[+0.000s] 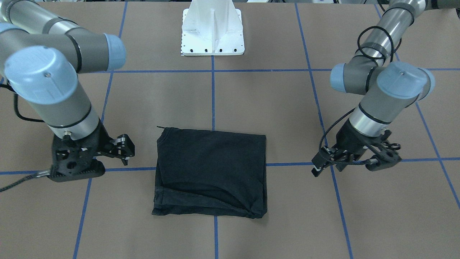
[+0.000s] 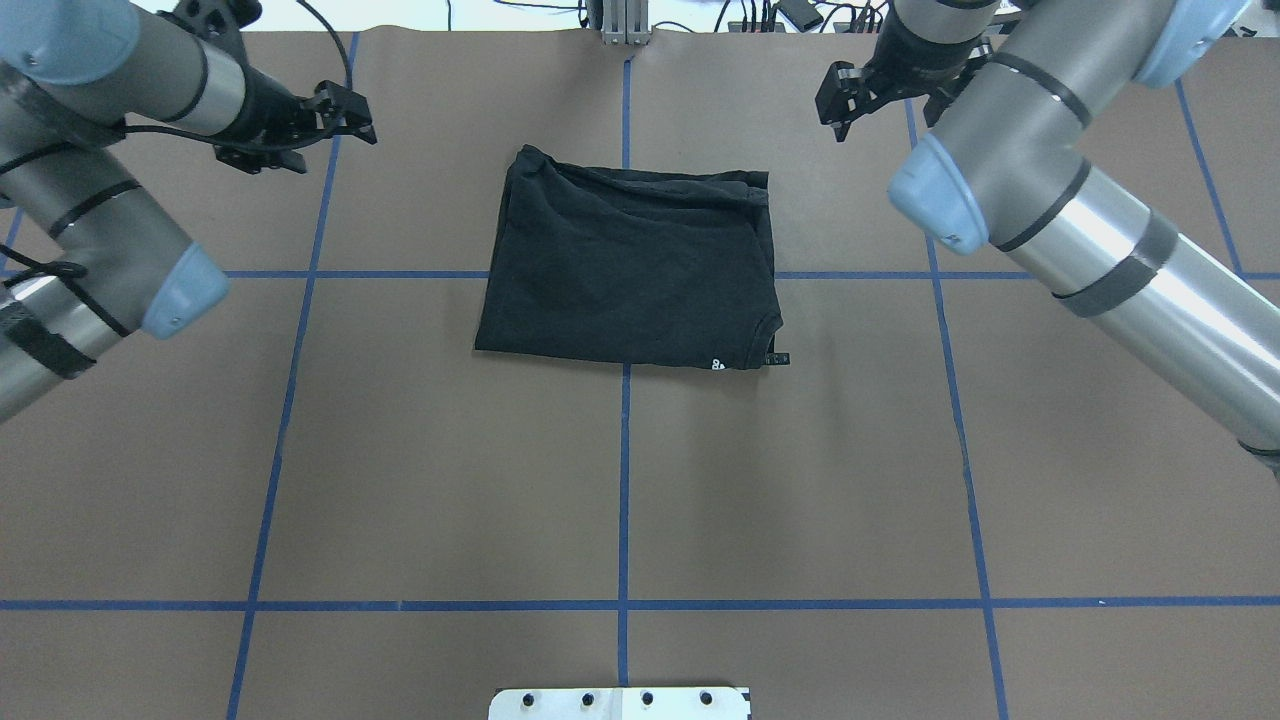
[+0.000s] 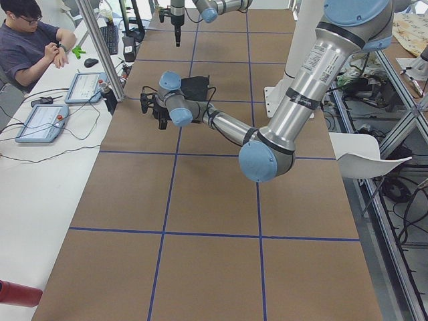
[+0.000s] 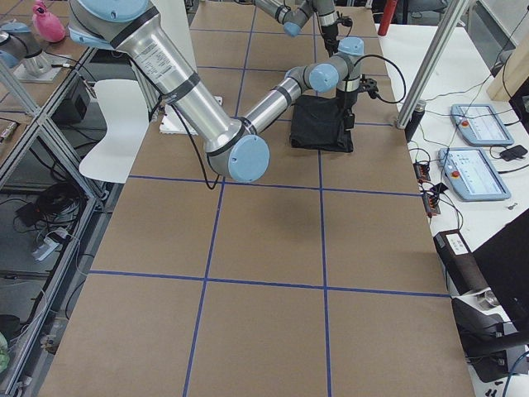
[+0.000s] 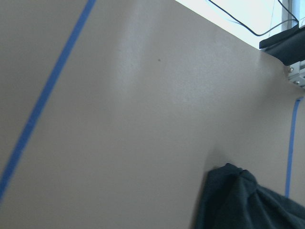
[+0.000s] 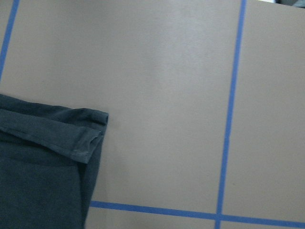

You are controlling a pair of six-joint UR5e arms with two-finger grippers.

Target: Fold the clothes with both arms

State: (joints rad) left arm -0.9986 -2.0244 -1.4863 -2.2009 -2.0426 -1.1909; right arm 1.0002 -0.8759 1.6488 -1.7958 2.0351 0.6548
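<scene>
- Front-facing view: one black T-shirt (image 1: 212, 169) is seen lying in the lower centre of the frame on the brown tabletop (image 1: 273, 108), folded into a compact rectangle with layered edges along its lower side. Two pincers are counted. The right pincer (image 1: 124, 148) at centre left and the left pincer (image 1: 346, 163) at centre right are each held beside the cloth and apart from it. Their jaws appear parted and nothing is gripped.
- Overhead view: the T-shirt (image 2: 630, 270) is found in the upper centre, across the middle blue tape line (image 2: 624, 480). The left pincer (image 2: 350, 112) at upper left and the right pincer (image 2: 838, 100) at upper right are both seen empty. The folding is judged done or nearly done. If a further fold is wanted, two corners of one edge would have to be gripped together and carried across evenly.
- Left side view: the T-shirt (image 3: 194, 87) is glimpsed at upper centre. One seated person (image 3: 30, 40) is seen at upper left. The state of the pincers cannot be told here.
- Right side view: the T-shirt (image 4: 321, 122) lies at upper centre, under the far end of the near arm.
- Left wrist view: one corner of the T-shirt (image 5: 243, 200) is shown at lower right. No fingers are in the picture.
- Right wrist view: a folded corner of the T-shirt (image 6: 43, 176) is shown at lower left.
</scene>
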